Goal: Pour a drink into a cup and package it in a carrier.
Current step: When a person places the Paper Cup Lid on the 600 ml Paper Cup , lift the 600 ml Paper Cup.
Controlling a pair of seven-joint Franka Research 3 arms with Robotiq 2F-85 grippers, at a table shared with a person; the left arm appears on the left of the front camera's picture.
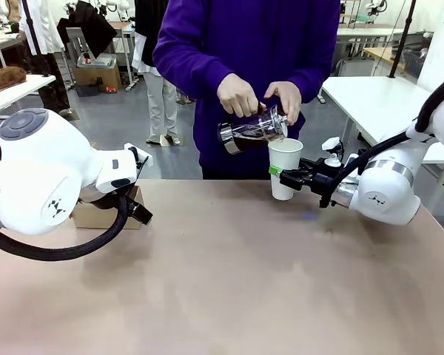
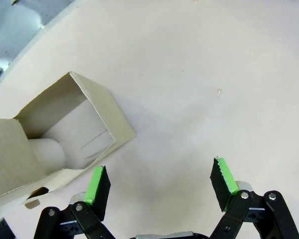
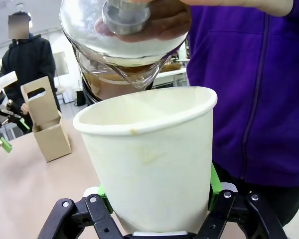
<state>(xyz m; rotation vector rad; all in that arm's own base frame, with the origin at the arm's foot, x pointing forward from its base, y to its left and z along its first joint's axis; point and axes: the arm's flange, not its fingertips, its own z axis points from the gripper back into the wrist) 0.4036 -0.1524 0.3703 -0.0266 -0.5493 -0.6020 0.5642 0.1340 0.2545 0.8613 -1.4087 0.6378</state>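
Tan table (image 1: 229, 288) fills the front view, w/ a lab room behind it: other tables, people farther off.

L side: the left arm (image 1: 52, 177) sits low over the table's left part. The left end effector (image 2: 159, 172) hangs w/ jaws wide apart, nothing btw the green pads, looking down at bare tabletop. Just beside it is the carrier (image 2: 70, 129): brown cardboard, open end toward the wrist cam, w/ a pale rounded shape inside that I can't identify. From the front the carrier (image 1: 103, 216) is tucked behind the left arm. The right wrist cam has the carrier (image 3: 47, 127) upright w/ a handle tab on top, well apart from the cup.

Centre: a person (image 1: 259, 44) in a purple top stands at the far edge, one hand (image 1: 237, 95) and the other hand (image 1: 285, 96) on the jug (image 1: 253, 132). It's tilted spout-down over the cup (image 1: 285, 166). The drink (image 1: 240, 140) is dark brown, inside the jug. The spout is just above the cup's rim; I can't tell if a stream is running.

R side: the right end effector (image 1: 284, 176) is clamped on the cup, pads on either side of its wall. Cup is upright, in front of the person. Can't tell if its base touches the table.
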